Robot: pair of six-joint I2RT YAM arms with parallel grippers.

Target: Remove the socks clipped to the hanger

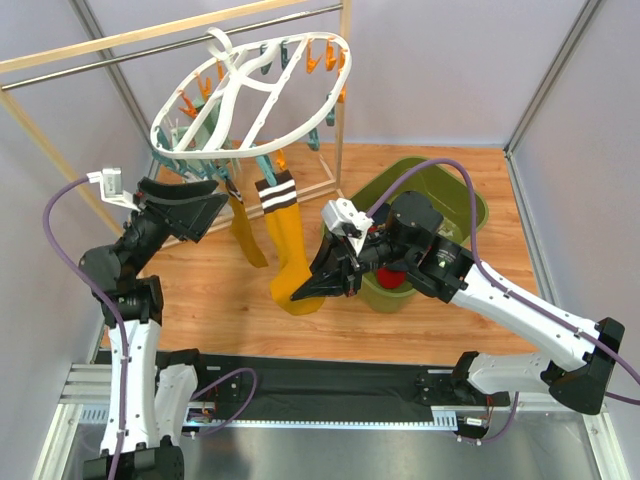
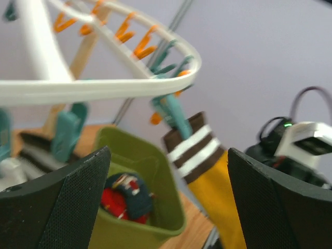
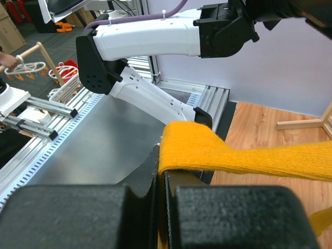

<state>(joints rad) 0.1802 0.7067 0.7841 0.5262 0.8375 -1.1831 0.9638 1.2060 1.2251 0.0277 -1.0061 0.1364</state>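
Observation:
The white oval hanger (image 1: 250, 95) hangs from a rail, tilted, with orange and teal clips. Two mustard socks hang from it. One has a brown-and-white striped cuff (image 1: 285, 240) (image 2: 207, 171) held by a teal clip (image 2: 174, 116); the other (image 1: 247, 235) hangs just left of it. My right gripper (image 1: 308, 290) (image 3: 165, 176) is shut on the striped sock's toe end (image 3: 207, 150), low and in front of the hanger. My left gripper (image 1: 212, 207) (image 2: 168, 202) is open and holds nothing, just under the hanger's left side, beside the left sock.
A green bin (image 1: 455, 195) (image 2: 155, 166) stands on the wooden floor at the right, behind my right arm, with red and navy socks (image 2: 127, 197) inside. The wood-and-metal rail frame (image 1: 170, 38) carries the hanger. Grey walls close in both sides.

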